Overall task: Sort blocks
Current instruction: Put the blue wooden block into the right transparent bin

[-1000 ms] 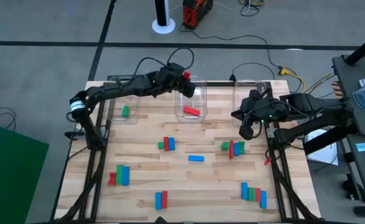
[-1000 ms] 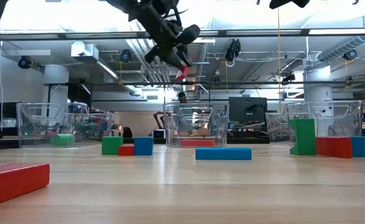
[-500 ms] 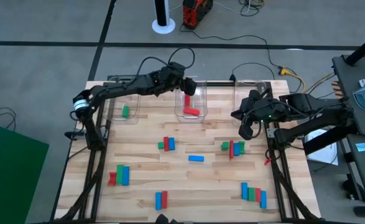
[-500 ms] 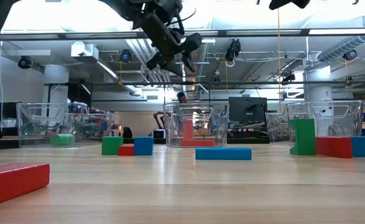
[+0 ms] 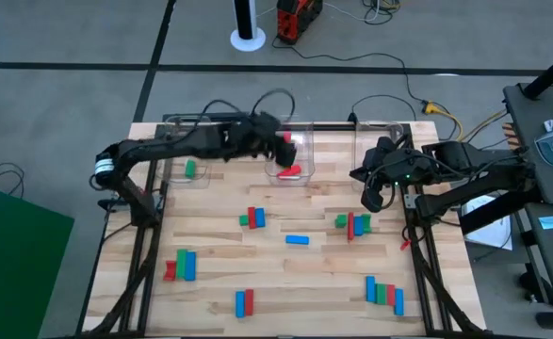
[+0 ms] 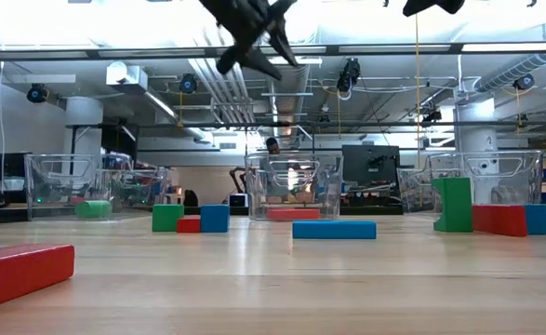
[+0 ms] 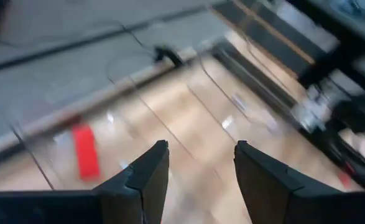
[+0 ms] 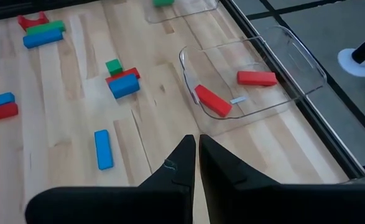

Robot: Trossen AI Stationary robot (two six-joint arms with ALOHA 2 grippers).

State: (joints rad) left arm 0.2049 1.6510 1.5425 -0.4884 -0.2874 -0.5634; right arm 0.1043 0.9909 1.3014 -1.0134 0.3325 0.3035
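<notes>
Two red blocks (image 8: pixel 213 100) lie in the middle bin (image 5: pixel 302 141). Our left end effector (image 7: pixel 198 168) is spread and empty just above; swinging away low, we might knock that bin.

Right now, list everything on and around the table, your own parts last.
clear bins: three, transparent, along the table's far edge
red blocks: two, red, in the middle bin
green block: one, green, in the left bin
loose blocks: about sixteen, red, green and blue, in small clusters on the table, one blue alone
table: one, light wood
white round base: one, on the floor beyond the table
left arm's fingers: open, over the middle bin
right arm's fingers: shut, by the table's right edge
</notes>
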